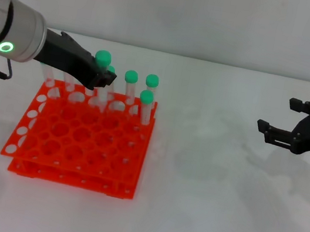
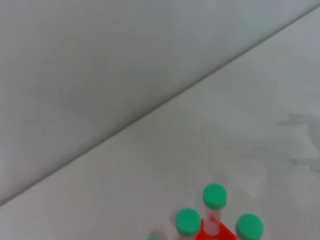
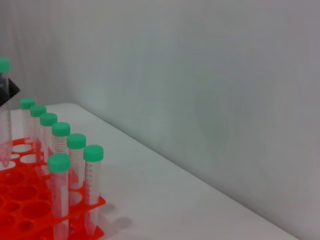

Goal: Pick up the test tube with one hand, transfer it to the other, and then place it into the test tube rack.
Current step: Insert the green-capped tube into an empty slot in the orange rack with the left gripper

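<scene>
Tube held over the rack, last step under way

The white table (image 1: 224, 163) carries the test tube rack (image 1: 78, 145), bright orange-red, with several green-capped tubes already standing along its far rows. The left gripper (image 1: 93, 76) (the one on the silver wrist with the glowing green ring) reaches over the rack's far side and is clamped on the test tube (image 1: 102, 65), whose green cap shows just above the fingers; its lower end is still above the rack, not yet in a hole. The right gripper (image 1: 271, 132) hangs well apart over the bare table, fingers spread and holding nothing. By my reading, pickup and handover are done; lowering the tube into the rack and letting go remain. A small white label sits on the right forearm, but its writing is unreadable.
</scene>
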You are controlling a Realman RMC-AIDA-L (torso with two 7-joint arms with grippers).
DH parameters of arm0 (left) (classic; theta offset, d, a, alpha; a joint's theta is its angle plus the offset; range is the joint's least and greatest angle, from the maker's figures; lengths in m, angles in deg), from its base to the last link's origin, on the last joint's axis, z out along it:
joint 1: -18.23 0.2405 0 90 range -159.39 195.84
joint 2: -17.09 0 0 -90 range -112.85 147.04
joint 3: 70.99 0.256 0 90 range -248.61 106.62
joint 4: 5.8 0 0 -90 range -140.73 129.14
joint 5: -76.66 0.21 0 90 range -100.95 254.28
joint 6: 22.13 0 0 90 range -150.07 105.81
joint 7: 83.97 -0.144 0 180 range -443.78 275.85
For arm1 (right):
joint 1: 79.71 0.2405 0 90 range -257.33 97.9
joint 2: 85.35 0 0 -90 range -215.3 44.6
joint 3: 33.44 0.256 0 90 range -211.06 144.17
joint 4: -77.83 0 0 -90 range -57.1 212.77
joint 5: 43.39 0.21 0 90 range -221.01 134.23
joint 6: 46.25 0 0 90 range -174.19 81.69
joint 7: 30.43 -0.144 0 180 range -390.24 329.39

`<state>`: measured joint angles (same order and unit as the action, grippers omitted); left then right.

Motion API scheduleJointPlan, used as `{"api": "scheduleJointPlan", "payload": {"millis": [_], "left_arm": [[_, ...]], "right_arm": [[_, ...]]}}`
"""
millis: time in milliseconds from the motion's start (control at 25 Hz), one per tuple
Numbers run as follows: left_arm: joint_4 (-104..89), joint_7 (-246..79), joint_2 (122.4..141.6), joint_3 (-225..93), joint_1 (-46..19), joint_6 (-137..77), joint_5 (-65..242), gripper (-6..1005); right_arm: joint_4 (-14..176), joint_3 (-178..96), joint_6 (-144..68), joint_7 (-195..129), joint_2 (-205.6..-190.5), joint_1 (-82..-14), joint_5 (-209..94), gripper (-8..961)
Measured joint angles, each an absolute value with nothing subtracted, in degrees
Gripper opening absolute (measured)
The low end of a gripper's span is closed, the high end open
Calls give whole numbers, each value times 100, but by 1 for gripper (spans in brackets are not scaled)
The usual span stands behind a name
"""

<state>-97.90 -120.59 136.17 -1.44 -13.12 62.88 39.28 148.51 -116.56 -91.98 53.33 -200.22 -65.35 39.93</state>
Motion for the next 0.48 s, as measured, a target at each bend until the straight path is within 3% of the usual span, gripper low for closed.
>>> {"api": "scheduleJointPlan", "payload": {"millis": [480], "left_arm": [[-9153, -12473, 13619, 156, -1108, 5323, 3740, 212]], "right_arm": [[14827, -11668, -9161, 5333, -20027, -6476, 3993, 870]]}}
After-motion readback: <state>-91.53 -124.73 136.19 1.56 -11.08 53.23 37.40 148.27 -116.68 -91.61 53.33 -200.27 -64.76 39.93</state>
